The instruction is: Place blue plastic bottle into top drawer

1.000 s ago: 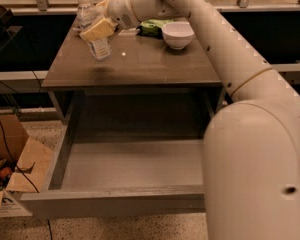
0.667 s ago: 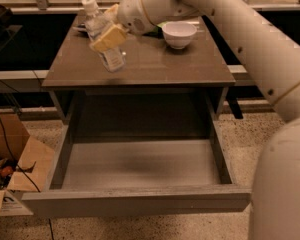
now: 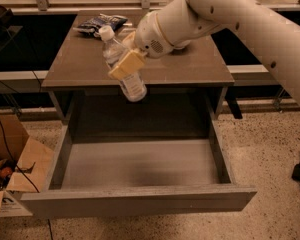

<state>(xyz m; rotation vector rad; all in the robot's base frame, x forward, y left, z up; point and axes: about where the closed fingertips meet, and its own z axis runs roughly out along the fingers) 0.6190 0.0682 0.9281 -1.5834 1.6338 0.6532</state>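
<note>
Here, the white arm (image 3: 240, 14) reaches in from the upper right, and its hand (image 3: 124, 64) is clamped on the bottle (image 3: 133, 85), one tan finger (image 3: 127, 63) pressed across the middle. The bottle hangs tilted in the air, its white cap up and to the left and its base down and to the right. From where I stand, the base crosses the front edge of the table (image 3: 75, 66) and sits over the dark gap below it.

The drawer (image 3: 135, 201) stands pulled well out toward the viewer, nearly as wide as the table. Its plain front panel is nearest, with low side walls left and right. The grey bottom shows from wall to wall, and the open top lies below the bottle.

At the back left of the brown tabletop lies a dark blue bag (image 3: 100, 23), well apart from the hand. The arm's thick wrist covers the back right.

A cardboard box (image 3: 20, 156) with open flaps stands just beside the drawer's left wall. The floor (image 3: 270, 149) is pale speckled stone, open to the right of the drawer. A rail runs behind the table against a dark wall.
</note>
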